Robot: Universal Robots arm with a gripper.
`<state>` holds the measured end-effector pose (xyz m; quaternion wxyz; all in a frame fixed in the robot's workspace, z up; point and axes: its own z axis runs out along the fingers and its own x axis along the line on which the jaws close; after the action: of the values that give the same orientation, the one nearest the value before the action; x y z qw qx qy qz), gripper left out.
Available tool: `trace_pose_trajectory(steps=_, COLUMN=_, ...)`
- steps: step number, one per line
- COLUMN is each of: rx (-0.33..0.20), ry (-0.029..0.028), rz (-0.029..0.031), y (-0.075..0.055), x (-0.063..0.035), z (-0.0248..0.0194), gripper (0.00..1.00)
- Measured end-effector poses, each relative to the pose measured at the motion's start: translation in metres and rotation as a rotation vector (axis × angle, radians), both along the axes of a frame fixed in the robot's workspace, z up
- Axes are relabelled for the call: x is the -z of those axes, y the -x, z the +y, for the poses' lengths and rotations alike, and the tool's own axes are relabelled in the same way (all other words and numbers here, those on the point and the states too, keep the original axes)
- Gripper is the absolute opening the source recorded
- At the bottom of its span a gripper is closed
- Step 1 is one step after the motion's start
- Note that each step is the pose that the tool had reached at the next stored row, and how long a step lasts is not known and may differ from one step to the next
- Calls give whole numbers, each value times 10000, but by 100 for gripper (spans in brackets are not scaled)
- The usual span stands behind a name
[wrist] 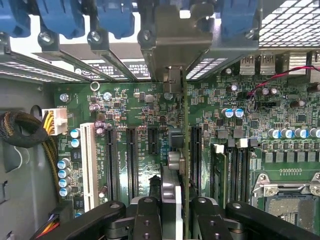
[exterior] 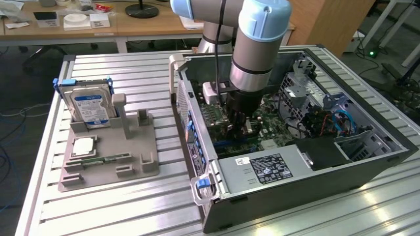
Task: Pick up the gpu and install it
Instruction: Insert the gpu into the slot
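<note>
Down inside the computer case [exterior: 367, 162], the gripper [wrist: 172, 210] had its jaws clamped on the gpu [wrist: 176, 150], held edge-on so it lined up with the motherboard [wrist: 250, 125] slots.

Slatted aluminium surface [exterior: 131, 206]: grey parts holder [exterior: 108, 152] toward exterior view's left, open PC case [exterior: 295, 147] toward exterior view's right, just beside each other.
</note>
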<state>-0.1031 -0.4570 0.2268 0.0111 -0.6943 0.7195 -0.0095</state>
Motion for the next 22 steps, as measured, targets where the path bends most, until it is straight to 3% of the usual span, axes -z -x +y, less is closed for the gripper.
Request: trace_pose_trajectory(steps=22, rx=-25, ry=2, rz=27, y=2, x=90, z=4, gripper=28)
